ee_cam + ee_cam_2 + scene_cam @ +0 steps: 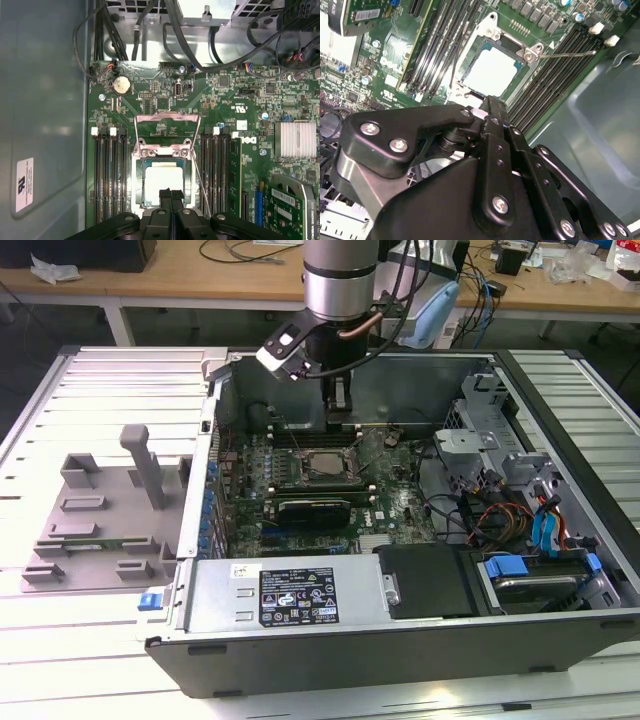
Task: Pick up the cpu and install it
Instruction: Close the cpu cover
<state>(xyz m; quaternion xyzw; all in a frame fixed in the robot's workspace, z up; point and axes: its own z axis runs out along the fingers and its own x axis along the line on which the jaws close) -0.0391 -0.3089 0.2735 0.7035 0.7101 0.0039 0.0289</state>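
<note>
The cpu (325, 462) is a small silvery square lying flat inside the dark socket frame (322, 480) on the green motherboard of the open computer case (400, 650). It shows as a pale square in both wrist views (491, 73) (163, 183). The socket's metal bracket (165, 131) stands flipped open beside it. My gripper (340, 408) hangs well above the socket, over the cpu. Its black fingers (170, 199) (490, 111) are pressed together, shut with nothing between them.
Memory slots (108, 175) flank the socket on both sides, and a thin wire lever (201, 186) runs beside it. A dark card (315, 508), a power supply (290, 595) and cabled drive bays (520, 540) fill the case. A grey fixture (100, 510) stands outside, at the exterior view's left.
</note>
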